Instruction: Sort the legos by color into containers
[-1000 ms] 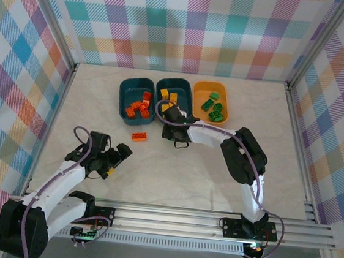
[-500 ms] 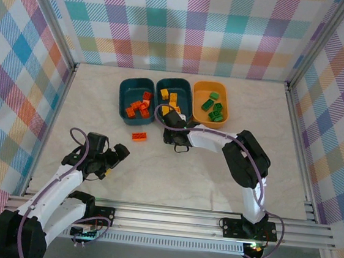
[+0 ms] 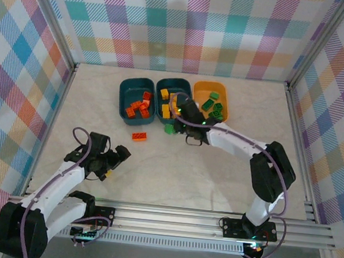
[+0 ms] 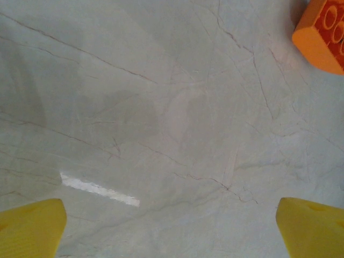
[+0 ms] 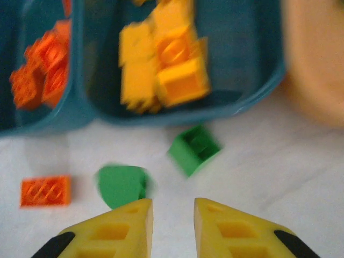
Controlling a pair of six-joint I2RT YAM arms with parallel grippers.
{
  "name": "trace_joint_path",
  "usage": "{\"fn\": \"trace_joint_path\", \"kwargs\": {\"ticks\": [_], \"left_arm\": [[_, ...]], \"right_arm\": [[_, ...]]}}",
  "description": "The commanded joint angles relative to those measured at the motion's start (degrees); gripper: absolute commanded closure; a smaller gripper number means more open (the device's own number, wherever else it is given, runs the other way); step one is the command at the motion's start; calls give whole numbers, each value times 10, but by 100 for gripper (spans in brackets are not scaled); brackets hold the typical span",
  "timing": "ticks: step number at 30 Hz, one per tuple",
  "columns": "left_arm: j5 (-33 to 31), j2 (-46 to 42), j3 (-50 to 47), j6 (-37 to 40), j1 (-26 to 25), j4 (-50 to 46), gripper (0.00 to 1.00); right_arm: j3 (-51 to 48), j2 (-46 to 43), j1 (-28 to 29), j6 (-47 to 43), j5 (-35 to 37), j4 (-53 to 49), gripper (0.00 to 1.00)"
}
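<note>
Sorting is judged nearly done: orange brick (image 3: 138, 136), green brick (image 5: 193, 149) and round green piece (image 5: 122, 185) are left loose, right gripper (image 5: 173, 226) narrowly parted, left gripper (image 4: 172, 226) wide, both empty.

Overhead view; wrist close-ups — tabletop (image 3: 216, 177) shared

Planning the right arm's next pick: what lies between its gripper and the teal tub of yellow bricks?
In the right wrist view, two loose green pieces: a square brick nearer the teal tub, and a rounded piece ahead of the right gripper.
</note>
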Motion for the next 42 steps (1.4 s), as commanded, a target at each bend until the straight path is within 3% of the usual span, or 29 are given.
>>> {"fn": "trace_joint_path", "kwargs": {"ticks": [1, 5, 10, 14, 18, 21, 24, 35, 42], "left_arm": [[42, 31, 29, 17, -5, 27, 0], [61, 81, 45, 24, -19, 39, 1], [30, 84, 69, 34, -21, 6, 3], [-19, 38, 75, 32, -21, -11, 1], [-46, 28, 85, 32, -17, -22, 1], [-56, 39, 90, 33, -2, -38, 0], [-31, 46, 84, 32, 37, -41, 0], [-23, -44, 50, 30, 61, -83, 0], [-17, -56, 38, 31, 62, -89, 0]], "right_arm": [[39, 4, -81, -49, -8, -16, 74], [117, 80, -153, -73, -38, -44, 74], [148, 105, -159, -80, -53, -44, 74], [94, 61, -110, -82, -36, -19, 67], [33, 29, -8, -102, 17, 13, 50], [38, 53, 63, -87, 4, 11, 37], [69, 107, 107, -70, -15, 13, 33], [209, 245, 121, -96, -16, -36, 31], [194, 254, 112, -94, -29, -30, 38]]}}
